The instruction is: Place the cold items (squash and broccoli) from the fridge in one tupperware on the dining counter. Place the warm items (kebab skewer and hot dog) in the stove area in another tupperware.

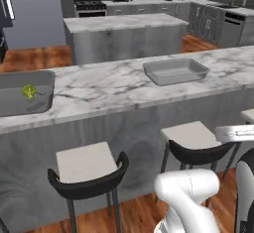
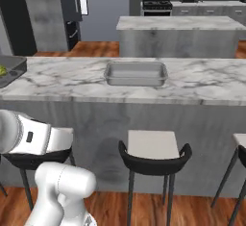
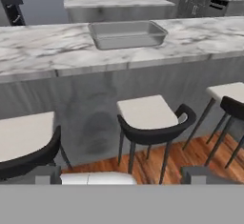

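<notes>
Facing the marble surface (image 1: 114, 86), we judged broccoli (image 1: 29, 91) placed in the left tupperware (image 1: 37, 86); end effector (image 3: 121, 176) spread, empty. Next likely: fetching squash from the fridge.

The white arm (image 1: 191, 192) sits folded low, jaws spread wide.

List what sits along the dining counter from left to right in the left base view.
Tupperware at the far left edge, holding the broccoli → bare marble counter → a second tupperware, with nothing in it.
</notes>
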Robot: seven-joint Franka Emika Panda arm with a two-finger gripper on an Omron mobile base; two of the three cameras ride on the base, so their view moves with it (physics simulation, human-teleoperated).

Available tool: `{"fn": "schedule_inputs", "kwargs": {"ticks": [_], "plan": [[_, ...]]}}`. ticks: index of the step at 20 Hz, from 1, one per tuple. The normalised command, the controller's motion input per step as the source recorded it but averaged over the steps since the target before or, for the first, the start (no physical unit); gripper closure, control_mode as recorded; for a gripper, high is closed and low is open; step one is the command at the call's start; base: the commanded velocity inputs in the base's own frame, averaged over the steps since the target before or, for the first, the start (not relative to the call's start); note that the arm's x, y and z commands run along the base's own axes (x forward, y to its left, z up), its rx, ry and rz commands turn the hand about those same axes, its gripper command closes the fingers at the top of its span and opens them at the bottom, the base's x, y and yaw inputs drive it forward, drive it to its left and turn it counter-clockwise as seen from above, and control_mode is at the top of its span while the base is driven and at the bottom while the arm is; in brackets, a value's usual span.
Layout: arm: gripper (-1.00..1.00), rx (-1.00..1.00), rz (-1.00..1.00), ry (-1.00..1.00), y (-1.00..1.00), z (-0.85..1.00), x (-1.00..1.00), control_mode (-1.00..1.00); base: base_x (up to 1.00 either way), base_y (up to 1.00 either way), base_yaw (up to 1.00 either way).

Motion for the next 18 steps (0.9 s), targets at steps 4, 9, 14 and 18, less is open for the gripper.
{"fn": "schedule_inputs", "kwargs": {"ticks": [4,9,14,18], "plan": [[-1.0,0.0,0.0,0.0,0.0,0.0,0.0,1.0,0.16,-1.0,-0.03],[-1.0,0.0,0.0,0.0,0.0,0.0,0.0,1.0,0.14,-1.0,-0.01],[-1.0,0.0,0.0,0.0,0.0,0.0,0.0,1.0,0.15,-1.0,0.0],[-1.0,0.0,0.0,0.0,0.0,0.0,0.0,1.0,0.12,-1.0,0.0]]}}
